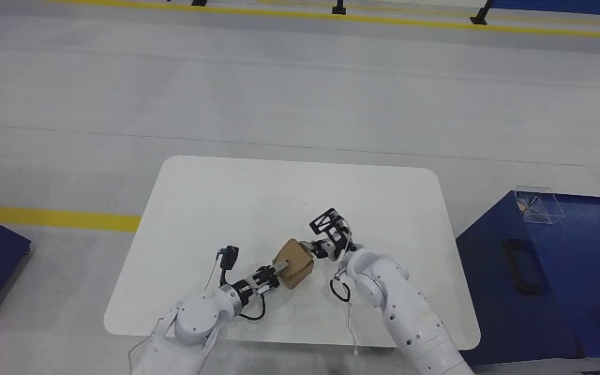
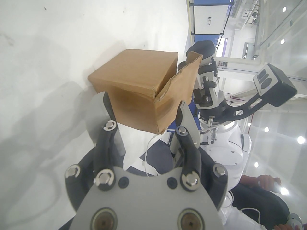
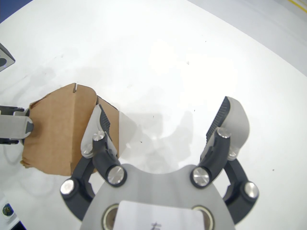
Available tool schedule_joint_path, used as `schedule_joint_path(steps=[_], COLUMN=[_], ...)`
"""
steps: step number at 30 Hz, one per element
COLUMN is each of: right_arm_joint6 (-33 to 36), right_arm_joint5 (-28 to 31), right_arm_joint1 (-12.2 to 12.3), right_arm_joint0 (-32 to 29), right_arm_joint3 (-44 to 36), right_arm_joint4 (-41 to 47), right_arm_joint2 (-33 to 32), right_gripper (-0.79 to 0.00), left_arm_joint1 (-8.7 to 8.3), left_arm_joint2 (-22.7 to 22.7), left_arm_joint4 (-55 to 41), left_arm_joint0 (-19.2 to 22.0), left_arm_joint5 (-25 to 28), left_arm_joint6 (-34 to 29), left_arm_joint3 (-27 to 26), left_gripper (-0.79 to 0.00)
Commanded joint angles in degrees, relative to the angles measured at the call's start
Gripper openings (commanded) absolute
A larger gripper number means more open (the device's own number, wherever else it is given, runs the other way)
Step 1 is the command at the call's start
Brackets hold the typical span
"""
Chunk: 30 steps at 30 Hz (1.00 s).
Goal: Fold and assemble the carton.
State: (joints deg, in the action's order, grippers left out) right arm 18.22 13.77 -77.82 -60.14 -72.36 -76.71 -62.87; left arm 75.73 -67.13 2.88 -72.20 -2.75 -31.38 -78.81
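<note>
Brown cardboard of the carton (image 1: pixel 293 263) is seen near the counter (image 1: pixel 234 197) edge closest to the robot, about midway along it. The carton is clamped by the left end effector (image 2: pixel 145 104), with one finger on each of two opposite walls. The right end effector (image 3: pixel 165 120) is held apart with nothing between its fingers. One finger (image 3: pixel 102 118) lies against a carton wall, on the side away from the left arm.

A danger is judged from the loose flap (image 2: pixel 185 82). It stands out from the body and its crease is torn at the corner, so a hard push could tear it further or bend it the wrong way. If the right finger presses sideways, the carton could be turned or slid out of the left grip. Too strong a clamp could also crush the thin walls.

The place on the counter is read from the top view. The flap and the torn crease are given by the left wrist view, and the spread right fingers and their contact with the wall by the right wrist view. Whether the carton rests on the counter or hangs just above it cannot be told.
</note>
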Motion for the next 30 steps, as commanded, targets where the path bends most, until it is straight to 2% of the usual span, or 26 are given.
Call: schedule_joint_path(steps=[1,10,21,30], right_arm_joint6=[-0.06,1.56,0.73,-1.55], right_arm_joint5=[0.83,2.57,1.20,0.34], right_arm_joint1=[0.10,0.26,0.17,0.24], right_arm_joint0=[-0.20,-0.39,-0.44,-0.99], right_arm_joint3=[-0.40,-0.97,-0.82,-1.96], right_arm_joint4=[0.18,0.09,-2.53,-0.61], right_arm_joint2=[-0.25,-0.05,1.04,-0.31], right_gripper=[0.000,0.000,0.000,0.000], left_arm_joint1=[-0.03,-0.11,-0.14,-0.09], left_arm_joint2=[0.07,0.41,1.25,2.00], left_arm_joint4=[0.07,-0.08,0.78,1.33], left_arm_joint0=[0.04,0.36,0.80,1.63], left_arm_joint5=[-0.12,-0.20,-1.92,-3.52], left_arm_joint6=[0.05,0.15,0.81,1.30], left_arm_joint3=[-0.01,0.20,0.72,1.74], left_gripper=[-0.329,-0.385,-0.388,-0.394])
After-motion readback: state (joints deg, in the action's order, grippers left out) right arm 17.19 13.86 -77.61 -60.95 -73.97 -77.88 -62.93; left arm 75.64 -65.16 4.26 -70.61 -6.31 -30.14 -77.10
